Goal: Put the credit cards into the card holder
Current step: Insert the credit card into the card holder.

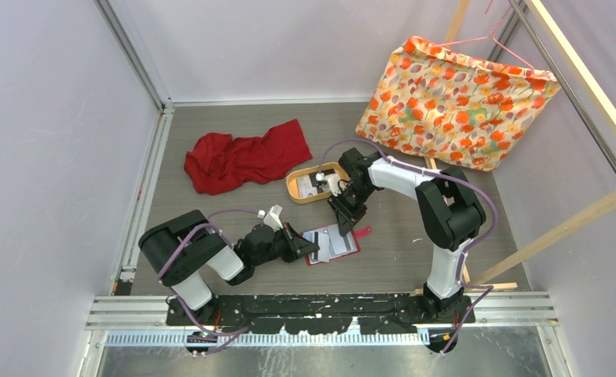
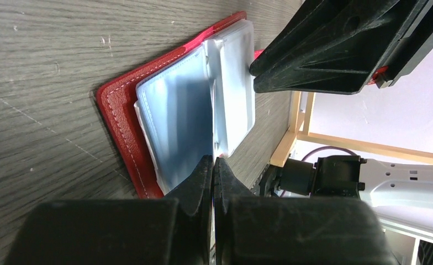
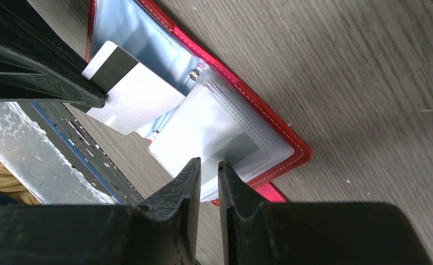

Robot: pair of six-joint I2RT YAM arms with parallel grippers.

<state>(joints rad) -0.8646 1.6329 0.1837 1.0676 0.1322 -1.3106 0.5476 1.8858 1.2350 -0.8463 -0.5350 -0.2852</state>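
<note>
The red card holder (image 1: 342,243) lies open on the table, its clear pockets facing up (image 2: 175,110) (image 3: 214,127). My left gripper (image 1: 311,250) (image 2: 213,160) is at its left edge, shut on a pale credit card (image 3: 137,96) with a dark stripe. The card's far end sits over the left inner pocket. My right gripper (image 1: 344,225) (image 3: 207,163) points down at the stacked clear pockets on the right half. Its jaws stand a narrow gap apart with the edge of the pockets between them. Both of its fingers (image 2: 313,61) touch the pocket's edge. More credit cards (image 1: 311,185) lie in the tray.
An oval wooden tray (image 1: 293,188) stands just behind the card holder. A red cloth (image 1: 242,157) lies crumpled at the back left. A floral bag (image 1: 454,102) hangs at the back right. Wooden frame bars (image 1: 556,228) run along the right side.
</note>
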